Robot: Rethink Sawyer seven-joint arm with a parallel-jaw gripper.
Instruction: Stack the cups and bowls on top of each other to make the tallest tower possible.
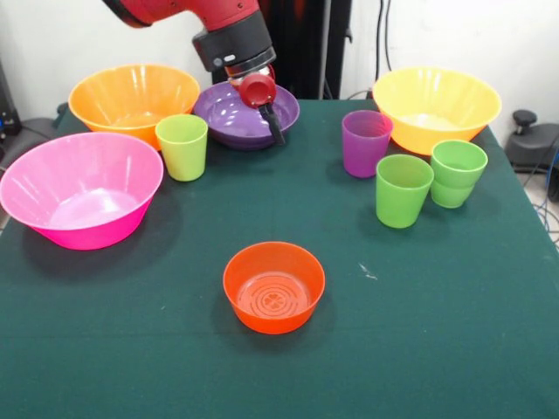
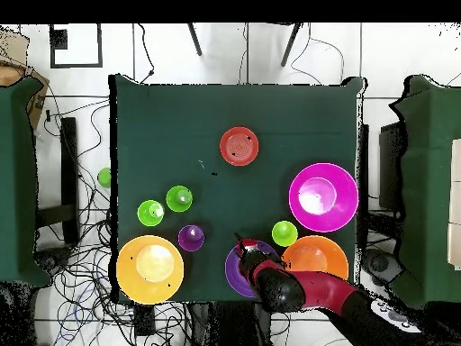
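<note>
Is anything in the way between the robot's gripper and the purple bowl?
No. The gripper hangs right over the glossy medium purple plastic bowl with nothing between them. The yellow-green plastic cup stands off to one side, clear of it.

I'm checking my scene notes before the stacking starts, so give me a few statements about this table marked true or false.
1. The small orange bowl stands alone on the near part of the table. True.
2. The end effector hangs over the big pink bowl. False: it is over the purple bowl.
3. The yellow-green cup stands upright beside an orange-yellow bowl. True.
4. The translucent purple cup lies tipped over. False: it stands upright.
5. A tower already stands. False: no bowl carries another.
</note>
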